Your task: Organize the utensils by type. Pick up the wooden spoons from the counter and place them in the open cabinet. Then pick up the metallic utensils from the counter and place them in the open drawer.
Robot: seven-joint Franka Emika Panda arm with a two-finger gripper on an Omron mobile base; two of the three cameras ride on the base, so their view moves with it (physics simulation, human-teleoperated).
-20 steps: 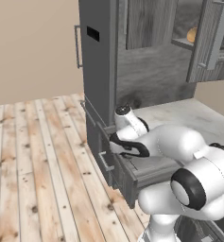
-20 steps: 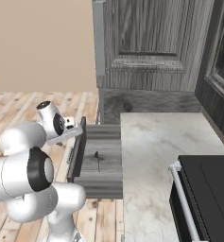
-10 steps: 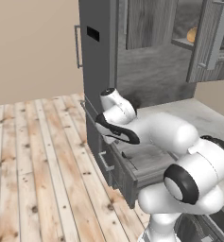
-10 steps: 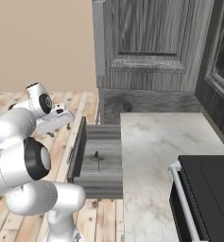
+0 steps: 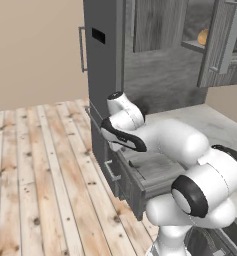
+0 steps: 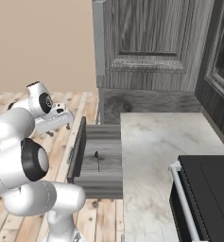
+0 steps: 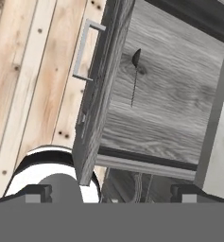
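Dark wood-grain drawer (image 7: 165,94) pulled open, one small dark-looking spoon (image 7: 135,71) inside

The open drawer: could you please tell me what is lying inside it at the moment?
Inside the drawer lies one slim dark-looking utensil, a small spoon, on the wood-grain bottom. The part nearest the drawer front is in plain view, and nothing lies there.

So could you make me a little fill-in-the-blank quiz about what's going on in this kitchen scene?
1. The drawer under the counter is pulled ____.
2. Inside the drawer lies one thin dark ____.
3. The floor beside the drawer is made of ____ planks.
4. The robot's tool hangs over the floor with its jaws ____.

Missing words: open; utensil; wooden; open
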